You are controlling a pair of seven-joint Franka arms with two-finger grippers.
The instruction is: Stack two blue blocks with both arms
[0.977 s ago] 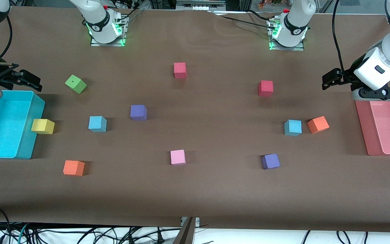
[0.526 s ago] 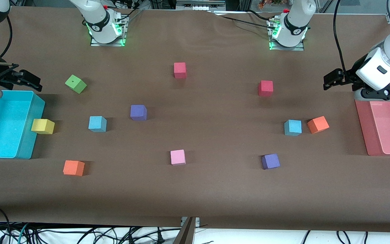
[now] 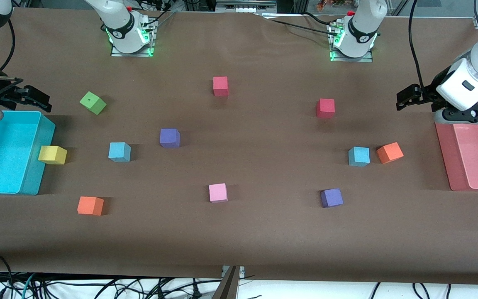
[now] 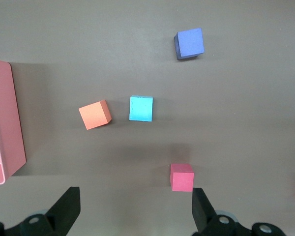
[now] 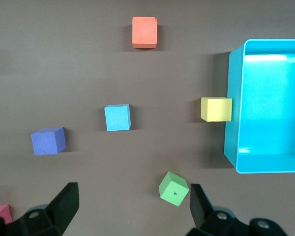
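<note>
Two sky-blue blocks lie apart on the brown table. One blue block (image 3: 119, 151) lies toward the right arm's end, also in the right wrist view (image 5: 117, 117). The other blue block (image 3: 359, 156) lies toward the left arm's end beside an orange cube (image 3: 389, 152), also in the left wrist view (image 4: 140, 108). My left gripper (image 3: 406, 99) (image 4: 136, 211) is open and empty, up beside the pink tray. My right gripper (image 3: 35, 99) (image 5: 132, 206) is open and empty, above the cyan bin's corner.
A cyan bin (image 3: 35, 166) with a yellow cube (image 3: 52, 155) against it stands at the right arm's end. A pink tray (image 3: 444, 158) stands at the left arm's end. Green (image 3: 92, 102), purple (image 3: 169, 138), red (image 3: 325, 108) and pink (image 3: 218, 192) cubes lie scattered.
My left arm's wrist has not moved. The right arm and all the cubes have not moved.
</note>
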